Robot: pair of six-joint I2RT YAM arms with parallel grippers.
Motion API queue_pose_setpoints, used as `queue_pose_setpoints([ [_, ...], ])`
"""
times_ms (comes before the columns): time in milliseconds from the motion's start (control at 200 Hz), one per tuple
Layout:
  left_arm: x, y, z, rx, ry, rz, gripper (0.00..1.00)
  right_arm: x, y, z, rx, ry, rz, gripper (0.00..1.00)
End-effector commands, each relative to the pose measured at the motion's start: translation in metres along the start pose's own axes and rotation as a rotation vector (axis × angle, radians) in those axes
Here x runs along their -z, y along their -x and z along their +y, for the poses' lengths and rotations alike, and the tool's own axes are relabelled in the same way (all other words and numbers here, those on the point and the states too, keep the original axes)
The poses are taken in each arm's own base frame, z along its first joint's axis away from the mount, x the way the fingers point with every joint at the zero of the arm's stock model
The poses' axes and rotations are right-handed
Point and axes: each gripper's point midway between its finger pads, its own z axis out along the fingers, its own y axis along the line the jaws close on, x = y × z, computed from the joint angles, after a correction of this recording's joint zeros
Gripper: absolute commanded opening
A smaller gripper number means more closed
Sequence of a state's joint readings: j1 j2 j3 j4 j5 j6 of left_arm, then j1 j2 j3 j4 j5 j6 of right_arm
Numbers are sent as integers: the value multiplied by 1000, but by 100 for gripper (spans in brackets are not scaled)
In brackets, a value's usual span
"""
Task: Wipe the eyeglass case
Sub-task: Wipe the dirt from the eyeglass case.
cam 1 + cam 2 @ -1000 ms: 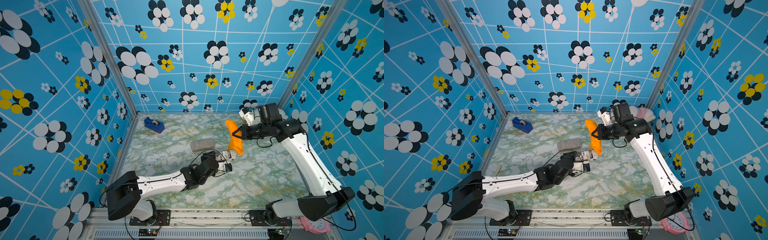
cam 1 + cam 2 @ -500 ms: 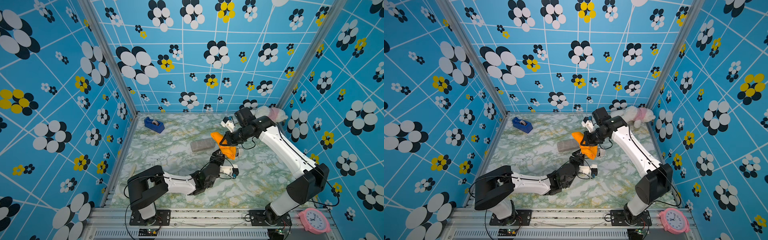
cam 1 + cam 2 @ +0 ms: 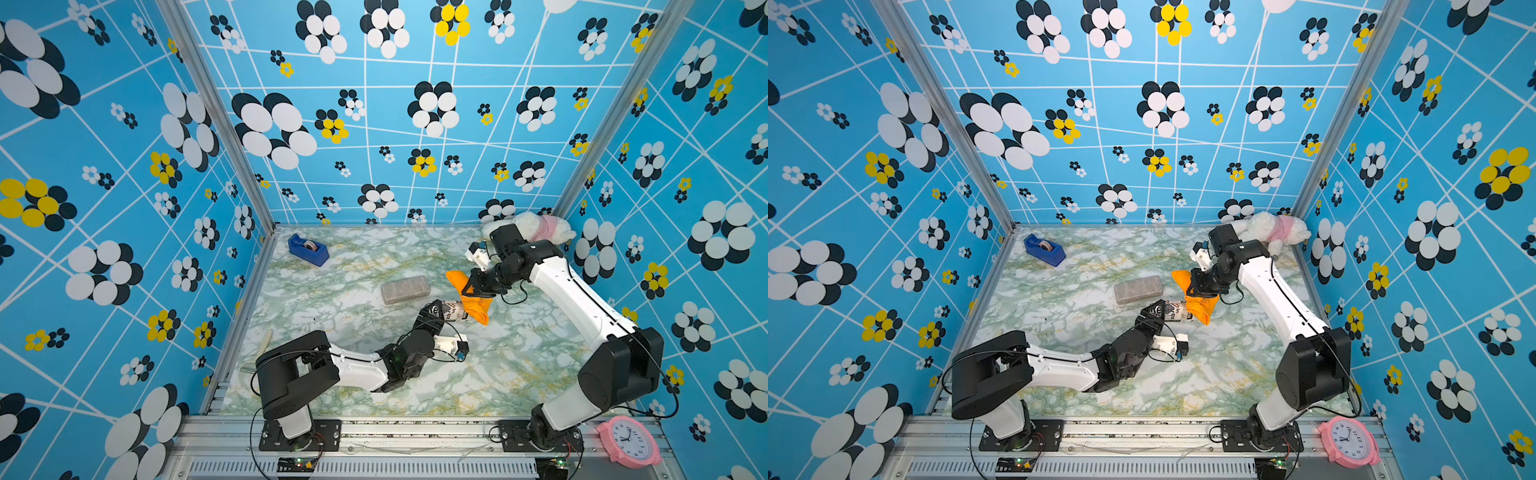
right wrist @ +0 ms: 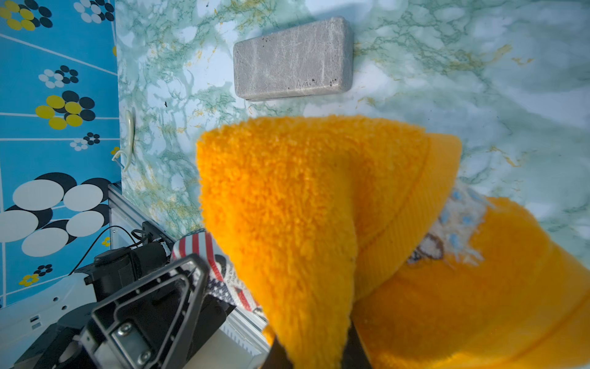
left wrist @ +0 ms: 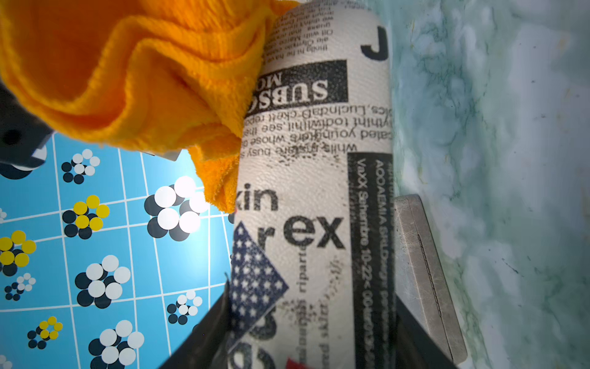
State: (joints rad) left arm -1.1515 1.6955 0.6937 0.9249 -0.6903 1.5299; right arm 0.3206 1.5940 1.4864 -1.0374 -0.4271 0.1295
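Tabletop [image 3: 519, 357] of green marble; flowered walls [image 3: 374, 124]

1. Eyeglass case [image 3: 453, 311]: cylindrical, with an off-white textured cover. Printed with black newsprint lettering, black text blocks and a stars-and-stripes patch.
2. Lying roughly level near the middle of the workspace in both top views. Clamped at one end in the left gripper [image 3: 433, 311], with the other end free.
3. Orange cloth [image 3: 476, 309]: fluffy terry, bunched into loose folds. Small embroidered figure visible on it in the right wrist view.
4. Pinched in the right gripper [image 3: 478, 286] and hanging below it.
5. Pressed against the free end of the eyeglass case, touching and covering it; the lettered middle left exposed.
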Motion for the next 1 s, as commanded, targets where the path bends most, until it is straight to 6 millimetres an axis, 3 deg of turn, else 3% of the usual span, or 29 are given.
queue_pose_setpoints([
  [0,6,-15,70,221,200,29,18,-15,-19,31,63,50,129,0],
  [100,3,-13,73,224,208,32,18,-24,-21,65,108,127,163,0],
  [225,1,-15,73,217,210,37,18,-19,-23,84,133,179,172,0],
  [350,2,-19,76,196,248,48,18,-15,-26,54,130,70,177,0],
  [490,4,-21,81,182,279,55,18,-19,-38,-7,35,-63,206,0],
  [610,5,-21,81,185,269,44,18,-16,-38,-20,28,-114,198,0],
  [700,4,-20,82,188,263,39,18,-17,-34,-5,68,-89,185,0],
  [880,0,-18,85,189,257,45,19,-22,-34,61,214,18,225,0],
  [999,-2,-17,79,189,239,46,18,-16,-36,80,237,69,218,0],
])
